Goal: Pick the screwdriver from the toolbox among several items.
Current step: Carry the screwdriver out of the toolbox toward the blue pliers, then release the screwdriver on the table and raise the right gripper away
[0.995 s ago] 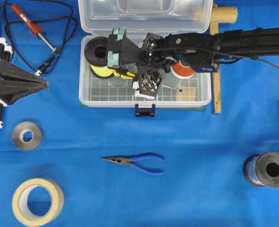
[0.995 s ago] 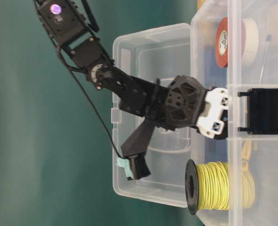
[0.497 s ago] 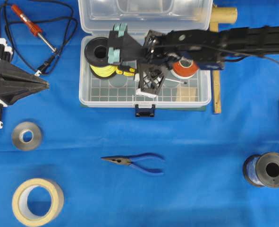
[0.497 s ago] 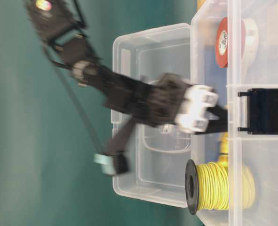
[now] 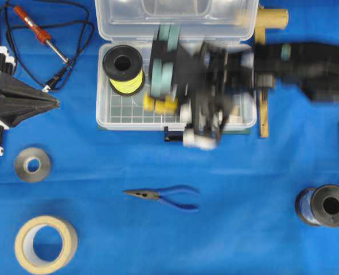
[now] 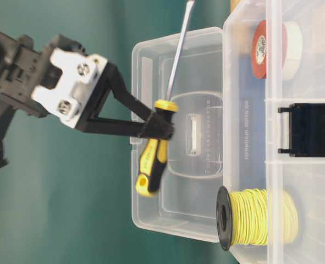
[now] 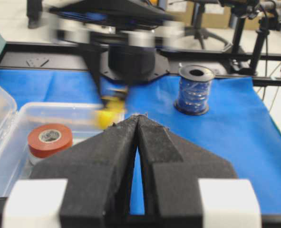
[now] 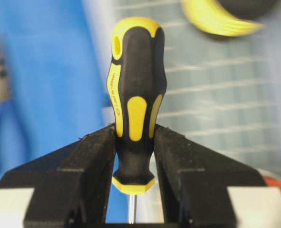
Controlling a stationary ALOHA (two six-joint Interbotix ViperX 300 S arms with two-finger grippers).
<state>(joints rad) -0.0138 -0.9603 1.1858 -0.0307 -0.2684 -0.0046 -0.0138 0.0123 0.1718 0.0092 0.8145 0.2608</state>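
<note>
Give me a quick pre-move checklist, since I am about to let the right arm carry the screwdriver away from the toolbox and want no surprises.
1. Grip: right pincer shut on the screwdriver handle, near the shaft end: ok.
2. Screwdriver out of the toolbox: held clear of it in the table-level view: ok.
3. Grip centred: the butt end overhangs the fingers, so the tool might pivot: cannot tell.
4. Left pincer shut and parked at the table edge, away from the box: ok.
5. Landing spot: blue cloth around the pliers shows bare areas: ok.
6. Arm position overhead: blurred, but visible over the toolbox: ok.

Screwdriver [image 6: 157, 144] now out of toolbox [image 6: 244, 165], in right tool [image 6: 158, 127].
</note>
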